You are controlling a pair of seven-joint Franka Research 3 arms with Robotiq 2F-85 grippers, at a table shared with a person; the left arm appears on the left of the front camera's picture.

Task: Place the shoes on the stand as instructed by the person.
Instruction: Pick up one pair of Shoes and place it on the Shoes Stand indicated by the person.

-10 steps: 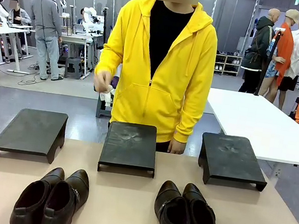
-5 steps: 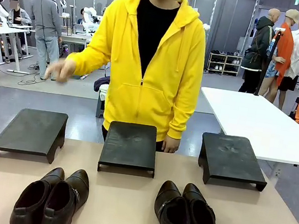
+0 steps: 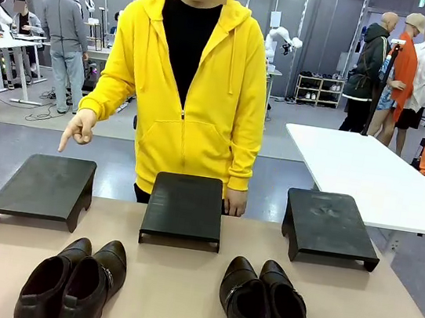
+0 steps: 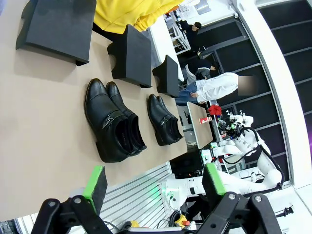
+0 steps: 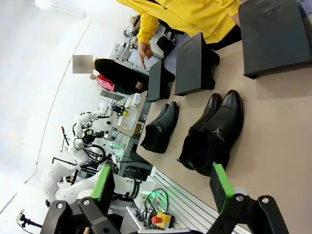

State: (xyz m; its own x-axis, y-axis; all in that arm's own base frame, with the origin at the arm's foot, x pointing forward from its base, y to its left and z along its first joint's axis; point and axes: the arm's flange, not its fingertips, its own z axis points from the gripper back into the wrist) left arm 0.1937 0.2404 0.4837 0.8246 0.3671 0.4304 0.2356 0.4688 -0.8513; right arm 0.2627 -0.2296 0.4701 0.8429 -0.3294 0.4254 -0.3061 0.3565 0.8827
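Two pairs of glossy dress shoes lie on the tan table (image 3: 175,312), toes toward the person. The dark brown pair (image 3: 72,282) is at the left, the black pair (image 3: 265,305) at the right. Three low black stands sit behind them: left stand (image 3: 42,186), middle stand (image 3: 184,206), right stand (image 3: 330,223). The person (image 3: 187,84) in the yellow hoodie points a finger of one hand (image 3: 78,128) down over the left stand. My left gripper (image 4: 153,183) is open, well back from the brown pair (image 4: 114,122). My right gripper (image 5: 161,187) is open, back from the black pair (image 5: 214,131).
A white table (image 3: 368,177) stands at the far right behind the stands. Other people stand in the background. The person's other hand (image 3: 234,202) rests by the middle stand's far edge. Bare tabletop lies between the two pairs and in front of the stands.
The person has shifted to picture left, swinging one hand from the chest outward; it now points down at the left stand. Shoes and stands have not moved.
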